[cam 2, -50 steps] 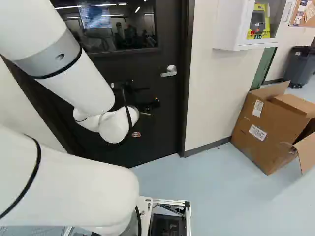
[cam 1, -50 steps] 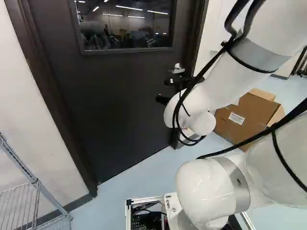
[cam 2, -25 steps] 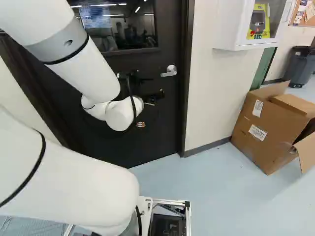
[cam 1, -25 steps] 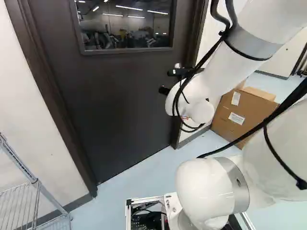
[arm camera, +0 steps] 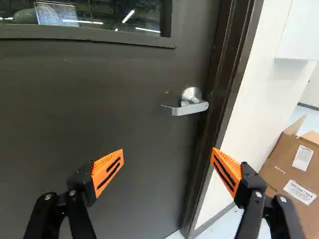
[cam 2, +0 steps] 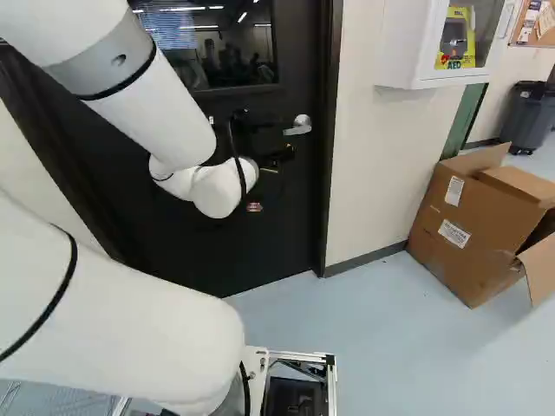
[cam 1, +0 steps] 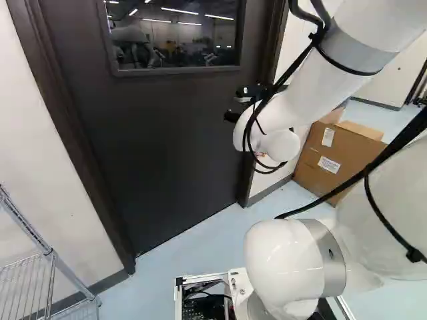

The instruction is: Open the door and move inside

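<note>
Door [cam 1: 167, 140]: you have it straight ahead, dark and closed within its dark frame [arm camera: 227, 94], a window [cam 1: 175, 33] in its upper part.
Handle [arm camera: 188, 108]: you see the silver lever on the door, near the frame and below the window.
Pincer [cam 2: 265, 143]: its fingers are spread wide in your wrist view, orange pads apart with nothing pinched; the handle lies ahead of them, apart from both.
Floor [cam 2: 381, 347]: you look down on pale blue, with the base [cam 2: 305, 356] standing on it.
Wall [cam 2: 368, 173]: you get an off-white one beside the frame, with an open cardboard box [cam 2: 460, 230] standing near it.
Left base view: you see more of the wire rack [cam 1: 50, 257] here; the arm [cam 1: 300, 127] hides most of the handle.
Right base view: you get the handle in sight, plus the white cabinet [cam 2: 403, 52] with a yellow-backed device inside, a dark bin [cam 2: 529, 117] and part of a corkboard [cam 2: 536, 24].
</note>
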Motion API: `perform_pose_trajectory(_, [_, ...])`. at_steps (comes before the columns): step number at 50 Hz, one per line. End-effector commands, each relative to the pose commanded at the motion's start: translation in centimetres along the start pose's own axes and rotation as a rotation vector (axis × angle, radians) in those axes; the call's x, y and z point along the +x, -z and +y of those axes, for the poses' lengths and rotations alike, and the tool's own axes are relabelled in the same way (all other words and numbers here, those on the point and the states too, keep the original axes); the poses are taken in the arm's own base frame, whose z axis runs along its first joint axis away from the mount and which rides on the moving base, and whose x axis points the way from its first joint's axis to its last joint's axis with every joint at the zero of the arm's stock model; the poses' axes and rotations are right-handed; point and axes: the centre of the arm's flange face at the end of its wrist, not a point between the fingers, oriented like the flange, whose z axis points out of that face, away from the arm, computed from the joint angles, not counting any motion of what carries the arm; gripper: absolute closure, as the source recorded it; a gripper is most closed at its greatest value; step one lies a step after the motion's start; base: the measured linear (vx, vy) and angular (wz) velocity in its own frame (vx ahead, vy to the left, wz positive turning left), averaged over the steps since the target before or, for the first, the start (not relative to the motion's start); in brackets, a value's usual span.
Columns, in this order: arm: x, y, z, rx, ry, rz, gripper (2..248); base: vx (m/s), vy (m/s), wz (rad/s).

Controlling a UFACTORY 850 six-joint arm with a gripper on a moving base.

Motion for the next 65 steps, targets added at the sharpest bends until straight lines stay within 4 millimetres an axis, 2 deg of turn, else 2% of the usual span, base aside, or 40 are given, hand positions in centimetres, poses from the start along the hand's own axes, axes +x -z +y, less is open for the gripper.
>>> perform_pose_trajectory(12, [1.5,-1.6,0.3,0.036,0.046,0.022,3,0.0,0.0,0.0])
perform_pose_trajectory(42, [5.4,-7.2,1.1,0.122,0.159,0.071,3,0.0,0.0,0.0])
perform_pose_trajectory(65, [8.4,-11.7,2.2,0.126,-0.033,0.103,3,0.0,0.0,0.0])
